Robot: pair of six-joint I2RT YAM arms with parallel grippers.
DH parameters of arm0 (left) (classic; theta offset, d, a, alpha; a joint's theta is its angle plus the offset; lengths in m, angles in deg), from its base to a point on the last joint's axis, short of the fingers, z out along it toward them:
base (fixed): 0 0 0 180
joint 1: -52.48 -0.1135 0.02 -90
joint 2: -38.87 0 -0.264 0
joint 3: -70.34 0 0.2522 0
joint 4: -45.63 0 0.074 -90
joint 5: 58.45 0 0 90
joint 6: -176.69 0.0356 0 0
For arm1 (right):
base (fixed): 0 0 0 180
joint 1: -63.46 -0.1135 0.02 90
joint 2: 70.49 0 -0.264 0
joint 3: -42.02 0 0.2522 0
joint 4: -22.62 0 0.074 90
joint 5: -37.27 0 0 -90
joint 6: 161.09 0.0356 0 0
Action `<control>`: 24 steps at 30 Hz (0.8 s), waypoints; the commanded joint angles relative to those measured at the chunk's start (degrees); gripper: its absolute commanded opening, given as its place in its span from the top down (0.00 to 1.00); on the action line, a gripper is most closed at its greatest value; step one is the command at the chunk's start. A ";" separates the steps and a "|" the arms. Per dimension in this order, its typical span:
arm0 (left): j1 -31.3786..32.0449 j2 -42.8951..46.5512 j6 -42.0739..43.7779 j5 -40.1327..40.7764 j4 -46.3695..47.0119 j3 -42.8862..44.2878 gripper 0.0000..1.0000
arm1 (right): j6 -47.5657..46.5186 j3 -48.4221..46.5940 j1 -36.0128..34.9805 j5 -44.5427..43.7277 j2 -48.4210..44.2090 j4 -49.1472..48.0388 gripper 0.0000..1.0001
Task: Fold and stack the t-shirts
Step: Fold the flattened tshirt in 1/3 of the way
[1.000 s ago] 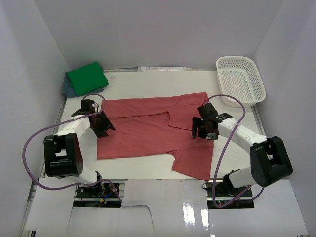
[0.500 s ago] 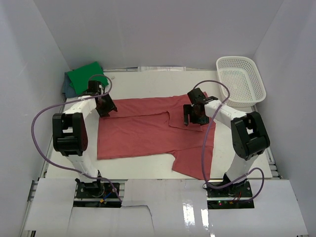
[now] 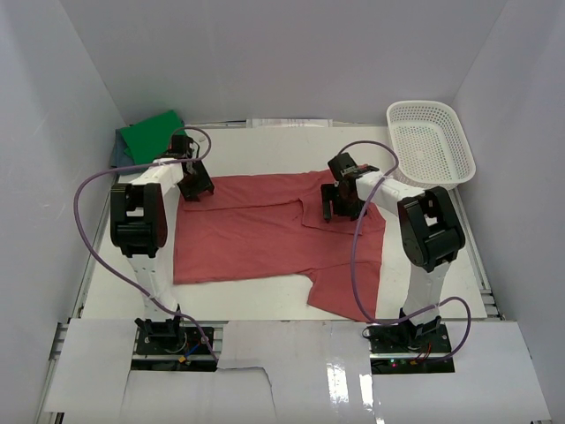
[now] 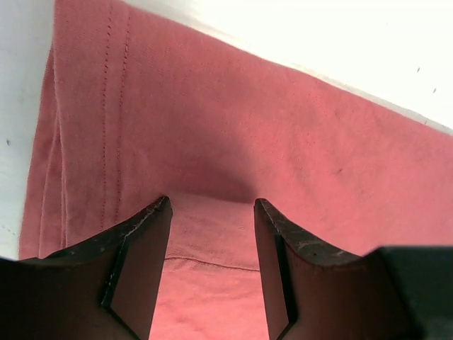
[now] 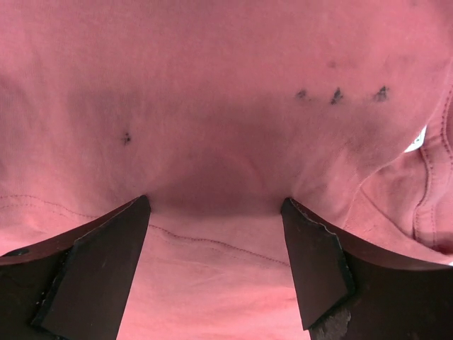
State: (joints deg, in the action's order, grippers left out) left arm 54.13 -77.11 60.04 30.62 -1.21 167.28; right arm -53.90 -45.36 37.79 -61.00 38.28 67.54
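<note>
The dusty brick-red soft cloth t-shirt (image 3: 256,234) lies spread on the white desk (image 3: 265,155) beneath both pairs of fingers. The left fingers (image 4: 141,241) stand apart over its stitched far-left corner, gripping nothing. The right fingers (image 5: 99,262) gape wide and empty over its far-right part, with dark specks (image 5: 336,94) just beyond. Past the left fingers a folded bright green t-shirt (image 3: 152,137) covers a mostly hidden blue-grey one (image 3: 118,161). A white plastic lattice basket (image 3: 430,146) sits right of the right fingers.

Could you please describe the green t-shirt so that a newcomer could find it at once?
Start at the white table and go to its far left corner. The green t-shirt lies there folded into a compact pad. It is the only bright green thing, unlike the brick-red t-shirt spread flat mid-table.
</note>
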 commanded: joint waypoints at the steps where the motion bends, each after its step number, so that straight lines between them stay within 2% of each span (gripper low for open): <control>1: 0.46 -1.96 1.16 3.48 -1.99 2.60 0.39 | -1.19 -2.40 0.18 2.03 2.41 -0.40 0.19; 13: 0.72 -10.56 2.13 4.36 -4.97 12.00 0.39 | -1.72 -9.16 4.66 6.60 11.01 -0.13 0.19; 24: 0.72 -23.67 2.22 1.90 -10.07 35.18 0.39 | -3.13 -25.40 7.74 7.65 19.10 2.24 0.19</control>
State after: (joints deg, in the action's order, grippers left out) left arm 54.86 -96.76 61.76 33.50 -9.15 198.67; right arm -55.56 -67.61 44.91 -54.31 53.47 69.68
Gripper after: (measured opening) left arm 0.613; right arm 0.811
